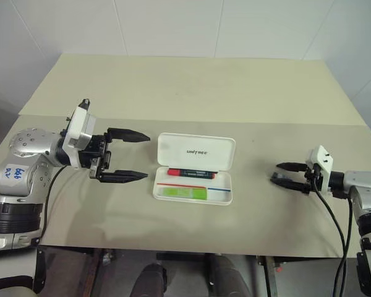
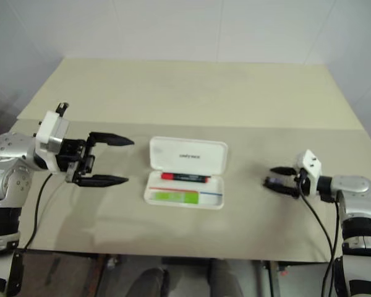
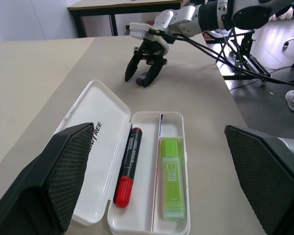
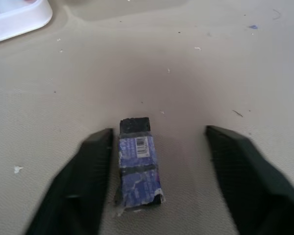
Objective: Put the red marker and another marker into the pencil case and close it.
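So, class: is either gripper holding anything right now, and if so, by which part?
Nothing is held. The left gripper hangs open beside the pencil case. The right gripper straddles a small blue-wrapped block lying on the table, its fingers not yet closed on it.

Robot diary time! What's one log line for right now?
pencil case: open | red marker, green highlighter: inside | left gripper: open | right gripper: open around blue eraser
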`<state>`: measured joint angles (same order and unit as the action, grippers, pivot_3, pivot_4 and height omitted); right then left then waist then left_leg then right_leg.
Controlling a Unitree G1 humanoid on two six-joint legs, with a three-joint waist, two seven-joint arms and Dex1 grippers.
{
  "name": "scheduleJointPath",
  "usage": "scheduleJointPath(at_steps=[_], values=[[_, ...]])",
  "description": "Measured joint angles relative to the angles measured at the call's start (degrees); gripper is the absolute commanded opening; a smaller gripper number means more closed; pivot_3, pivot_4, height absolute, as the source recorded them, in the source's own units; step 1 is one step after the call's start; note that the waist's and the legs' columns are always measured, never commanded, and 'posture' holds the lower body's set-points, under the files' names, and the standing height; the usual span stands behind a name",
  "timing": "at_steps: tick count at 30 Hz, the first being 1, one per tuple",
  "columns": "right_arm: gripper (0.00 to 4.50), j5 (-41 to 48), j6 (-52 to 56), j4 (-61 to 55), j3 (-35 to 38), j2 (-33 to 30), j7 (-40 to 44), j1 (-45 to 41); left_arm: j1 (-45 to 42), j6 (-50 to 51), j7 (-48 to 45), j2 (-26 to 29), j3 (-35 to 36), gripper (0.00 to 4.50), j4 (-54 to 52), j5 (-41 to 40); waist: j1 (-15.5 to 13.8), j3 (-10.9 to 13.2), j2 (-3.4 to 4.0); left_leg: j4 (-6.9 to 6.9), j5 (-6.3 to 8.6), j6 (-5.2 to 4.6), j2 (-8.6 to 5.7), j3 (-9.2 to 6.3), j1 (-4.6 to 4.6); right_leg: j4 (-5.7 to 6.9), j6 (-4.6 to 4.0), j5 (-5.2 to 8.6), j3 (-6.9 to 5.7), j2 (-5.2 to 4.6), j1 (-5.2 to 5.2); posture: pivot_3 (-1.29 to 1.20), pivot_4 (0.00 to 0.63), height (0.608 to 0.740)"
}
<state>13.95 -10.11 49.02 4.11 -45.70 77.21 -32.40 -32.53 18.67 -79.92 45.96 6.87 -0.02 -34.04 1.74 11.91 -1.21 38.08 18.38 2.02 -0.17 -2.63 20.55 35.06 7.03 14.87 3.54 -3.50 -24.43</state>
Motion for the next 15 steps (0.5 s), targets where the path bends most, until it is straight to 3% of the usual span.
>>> scheduleJointPath(at_steps=[5, 11, 15], values=[[0.4, 0.1, -0.2, 0.4, 0.7, 0.6, 1.7, 0.0, 0.0, -0.1, 0.1, 0.0, 0.0, 4.5, 0.0, 0.0, 0.0, 0.0, 0.0, 0.01, 0.0, 0.0, 0.0, 0.0, 0.0, 0.0, 0.0, 0.0, 0.0, 0.0, 0.0, 0.0, 0.15, 0.74], [0.4, -0.9, -1.1, -2.4, 0.7, 1.1, 1.0, 0.5, -0.2, -1.2, -0.3, -0.3, -0.2, 4.5, 0.5, 0.2, 0.2, 0.0, 0.0, 0.01, -0.01, 0.02, 0.0, 0.01, -0.01, 0.04, 0.0, 0.0, 0.01, 0.01, -0.01, 0.0, 0.15, 0.74], [0.4, 0.5, 2.6, -13.4, 0.5, 2.9, 1.1, 2.1, -0.2, -2.1, -0.9, -0.9, -0.7, 4.5, 0.7, 0.3, 0.5, 0.0, 0.04, 0.01, -0.02, 0.04, 0.01, 0.0, 0.0, 0.09, 0.0, 0.0, 0.03, 0.01, -0.04, 0.0, 0.15, 0.74]])
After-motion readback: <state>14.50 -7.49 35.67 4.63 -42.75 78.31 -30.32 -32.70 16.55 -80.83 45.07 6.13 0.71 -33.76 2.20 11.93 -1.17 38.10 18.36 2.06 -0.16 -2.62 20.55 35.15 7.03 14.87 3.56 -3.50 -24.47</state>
